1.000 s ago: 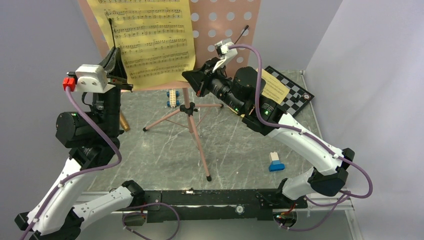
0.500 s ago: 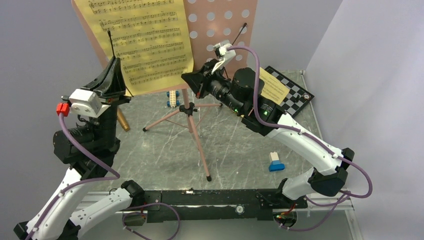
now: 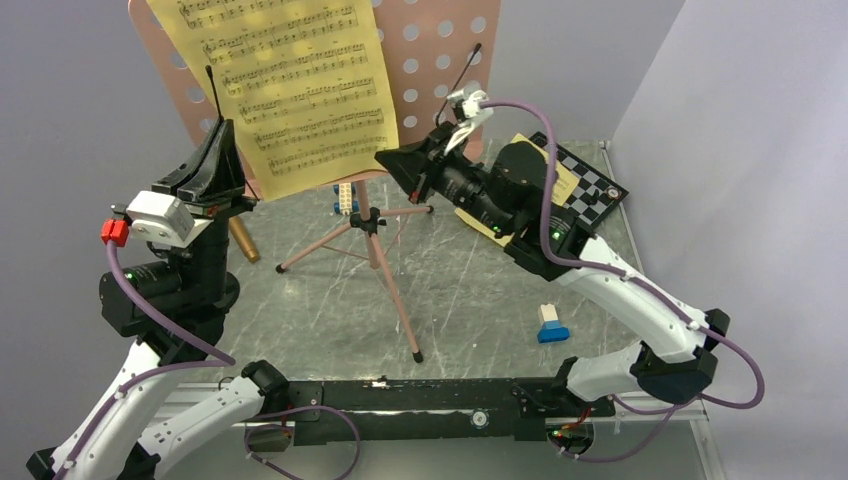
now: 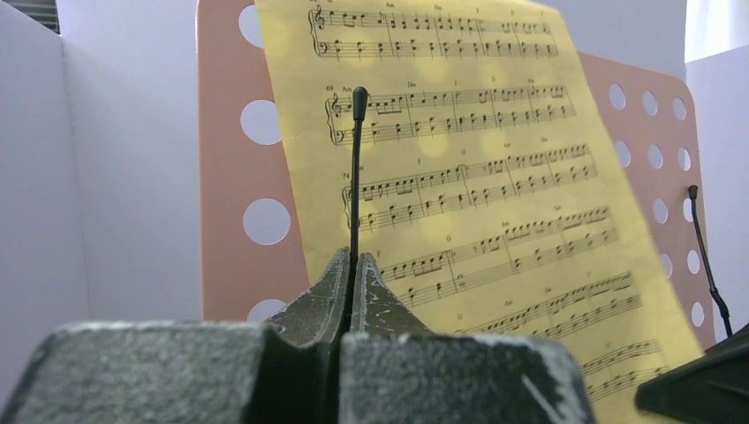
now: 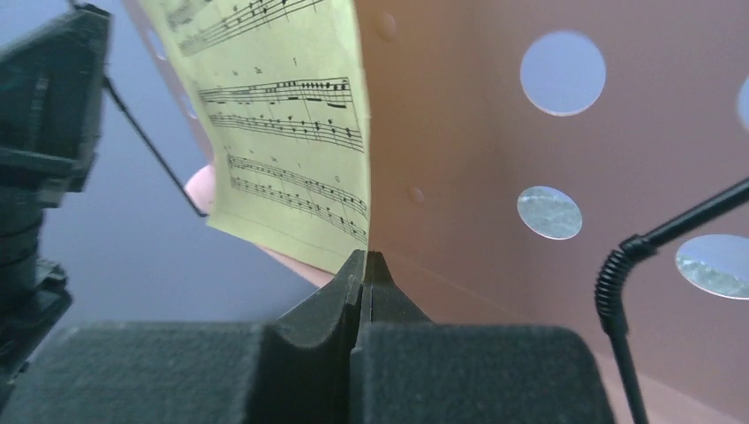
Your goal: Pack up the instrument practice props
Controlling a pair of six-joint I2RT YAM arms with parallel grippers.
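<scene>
The pink music stand (image 3: 440,60) stands on its tripod (image 3: 370,225) at the back, its perforated desk carrying a yellow sheet-music page (image 3: 290,90). My left gripper (image 3: 213,140) is shut on the stand's thin black page-holder wire (image 4: 355,177) at the desk's left. My right gripper (image 3: 392,160) is shut on the page's lower right corner (image 5: 340,225), at the desk's bottom edge. A second wire (image 5: 618,283) sticks up to its right. The gold-brown microphone (image 3: 243,240) lies behind my left arm. Another yellow page (image 3: 565,178) lies under my right arm. The mic stand is out of view.
A black-and-white chessboard (image 3: 595,185) lies at the back right. A small brick car (image 3: 345,197) sits behind the tripod and a blue-and-white one (image 3: 550,323) at the front right. Grey walls close in the left, back and right.
The stand's desk and page have shifted left and tilted, and the tripod hub moved slightly left. My left gripper drew back slightly with the wire. My right arm moved slightly right.
</scene>
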